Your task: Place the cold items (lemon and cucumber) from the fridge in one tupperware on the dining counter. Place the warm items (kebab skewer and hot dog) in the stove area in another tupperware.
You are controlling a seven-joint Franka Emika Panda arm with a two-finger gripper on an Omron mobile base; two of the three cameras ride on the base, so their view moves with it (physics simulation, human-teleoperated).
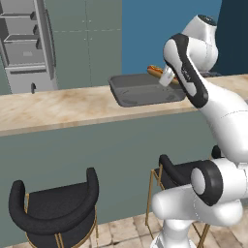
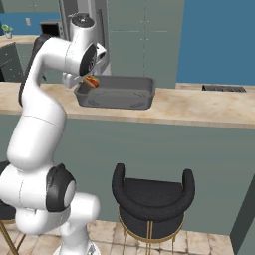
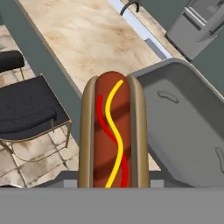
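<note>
One hot dog [image 3: 111, 131], gripped lengthwise, overhangs the tupperware [image 3: 188, 131] rim.

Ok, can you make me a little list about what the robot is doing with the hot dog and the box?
held item: hot dog in a tan bun with red and yellow squiggles
hand: the robot's hand is shut on the hot dog
hot dog position: at the near rim of the container, not yet set inside
container: dark grey rectangular tupperware, looks empty
surface: beige marble dining counter
below counter: black curved stools with gold legs
task stage: hot dog carried, not released
</note>
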